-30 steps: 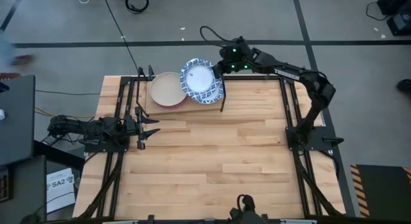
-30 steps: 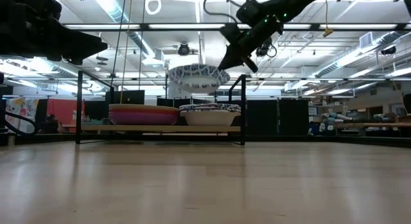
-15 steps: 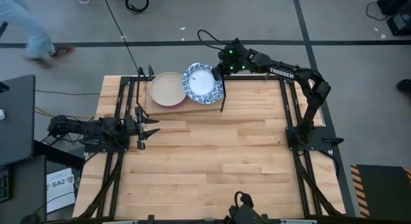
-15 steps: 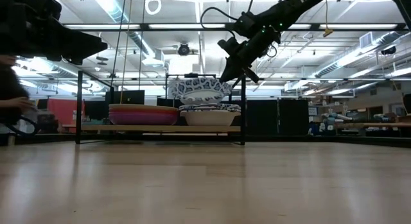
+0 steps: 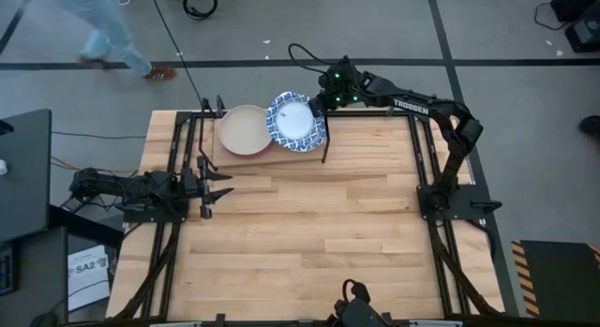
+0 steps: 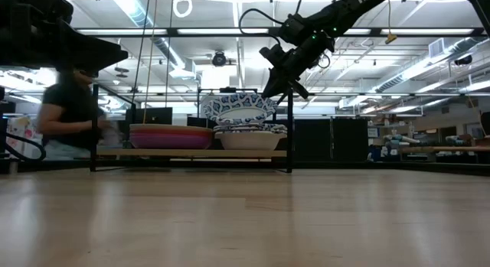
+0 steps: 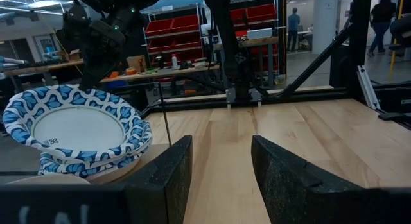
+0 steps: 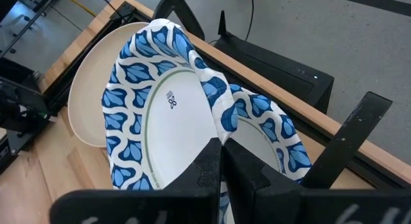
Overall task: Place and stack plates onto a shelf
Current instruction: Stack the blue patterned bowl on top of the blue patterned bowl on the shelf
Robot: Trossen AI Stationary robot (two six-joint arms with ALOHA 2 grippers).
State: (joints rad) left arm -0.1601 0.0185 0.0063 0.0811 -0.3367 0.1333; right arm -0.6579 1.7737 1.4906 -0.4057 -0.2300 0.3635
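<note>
1. Seen from above, the right arm [image 5: 427, 107] carries white lettering, and its right gripper [image 5: 322, 104] reaches the blue-patterned plate [image 5: 295, 121] atop the shelf [image 5: 267, 149] stack.
2. Low view: that plate sits tilted above the others.
3. Left wrist: left gripper [image 7: 218, 166] spread, empty.
4. Right wrist: fingers [image 8: 215, 163] pinch the plate's rim; a small printed mark, unreadable.

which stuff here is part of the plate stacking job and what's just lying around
Job:
- blue-and-white plate, pinched at its rim by the right hand
- plate stack under it
- beige-topped stack
- shelf

Not job:
- left hand, open, parked at the table's left edge
- person beyond the table
- red bins
</note>
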